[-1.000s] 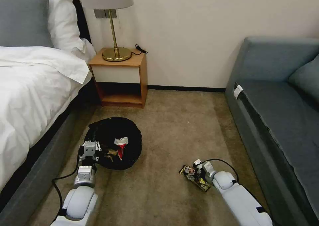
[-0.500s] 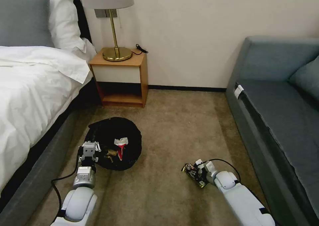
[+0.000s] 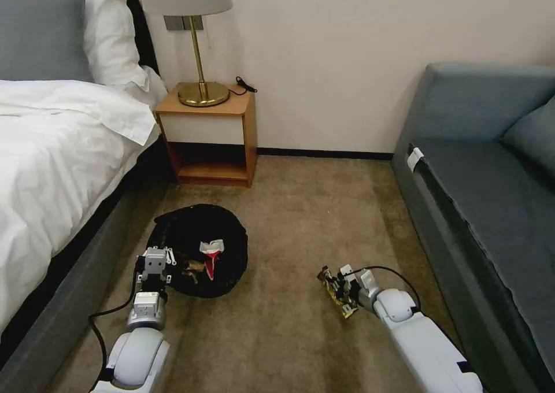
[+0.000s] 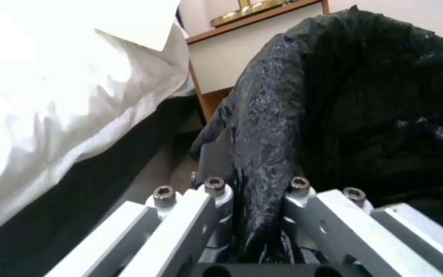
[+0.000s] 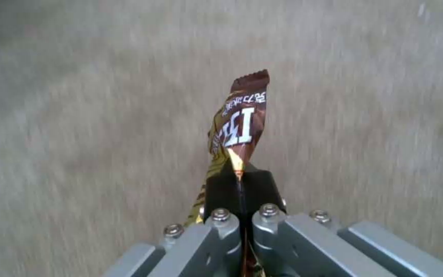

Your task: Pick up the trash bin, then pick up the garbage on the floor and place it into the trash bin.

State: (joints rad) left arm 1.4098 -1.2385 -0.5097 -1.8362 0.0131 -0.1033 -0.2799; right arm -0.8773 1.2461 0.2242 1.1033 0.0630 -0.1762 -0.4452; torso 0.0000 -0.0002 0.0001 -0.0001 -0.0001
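The left arm reaches forward and down along the bed (image 3: 52, 167), low over the carpet (image 3: 300, 219). Its left gripper (image 3: 155, 264) has its jaws pressed together on the near rim of the bin (image 3: 196, 248), pinching the black liner; the left wrist view shows the crinkled liner (image 4: 267, 127) running down between the two closed fingers (image 4: 303, 207). The bin stands near the bed, in front of the nightstand (image 3: 208, 133), its mouth facing up toward the head camera. Inside it lie a red-and-white packet (image 3: 211, 256) and a tan wrapper (image 3: 191, 267); the wrapper is just beside the left gripper.

The right arm stretches forward from the lower right, near the sofa (image 3: 491, 185), with its wrist bent toward the middle of the floor. The right gripper (image 3: 341, 289) has its jaws pinching a yellow-brown snack wrapper (image 3: 335, 289). In the right wrist view the black pads (image 5: 255, 188) close flat on the wrapper (image 5: 239, 127), which sticks out past the fingertips, its brown end twisted, with only blurred carpet (image 5: 78, 115) behind it. The wrapper is clear of the floor. It is well apart from the bin, to the bin's right.

A lamp (image 3: 193, 40) stands on the nightstand.
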